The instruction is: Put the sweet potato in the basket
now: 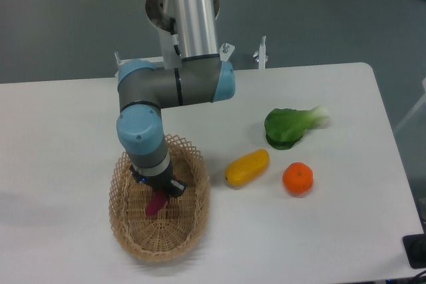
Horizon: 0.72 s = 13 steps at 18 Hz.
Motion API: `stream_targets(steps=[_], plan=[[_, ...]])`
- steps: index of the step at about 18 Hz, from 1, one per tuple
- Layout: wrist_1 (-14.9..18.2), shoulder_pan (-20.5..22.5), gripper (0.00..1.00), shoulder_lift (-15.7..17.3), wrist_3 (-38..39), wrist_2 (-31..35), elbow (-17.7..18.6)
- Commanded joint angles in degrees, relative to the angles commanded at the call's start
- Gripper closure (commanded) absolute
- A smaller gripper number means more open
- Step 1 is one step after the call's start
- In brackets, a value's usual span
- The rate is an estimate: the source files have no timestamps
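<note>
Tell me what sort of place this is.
Probably a robotics lab bench, not a kitchen: a bare white table on grey flooring, an industrial arm with its gripper over a wicker basket, and toy-like produce such as the sweet potato and orange.

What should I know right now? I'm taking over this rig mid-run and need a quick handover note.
Gripper: down inside the basket, apparently shut on the sweet potato; its fingers are mostly hidden by the wrist.
Sweet potato: over the basket's middle, magenta end showing below the gripper; whether it rests on the bottom is unclear.
Done: pick and carry.
Left: release, then lift the arm clear.
</note>
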<state>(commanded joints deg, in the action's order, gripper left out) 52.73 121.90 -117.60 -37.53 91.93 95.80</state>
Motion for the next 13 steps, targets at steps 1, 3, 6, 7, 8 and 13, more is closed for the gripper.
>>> stream_targets(steps=[1,3,6,7,8,13], plan=[[0.1,0.0,0.0,0.2,-0.2,0.0,-0.7],[0.0,0.1,0.0,0.8,-0.4,0.1,-1.1],[-0.2,0.2,0.0,1.2,-0.4,1.3,-2.9],[0.0,0.2,0.0,1.2,-0.4,2.0,-4.1],[0.3,0.3,0.0,1.3,-0.3,2.5,-5.2],[0.0,4.4,0.0,4.5,-1.4,2.7,-9.5]])
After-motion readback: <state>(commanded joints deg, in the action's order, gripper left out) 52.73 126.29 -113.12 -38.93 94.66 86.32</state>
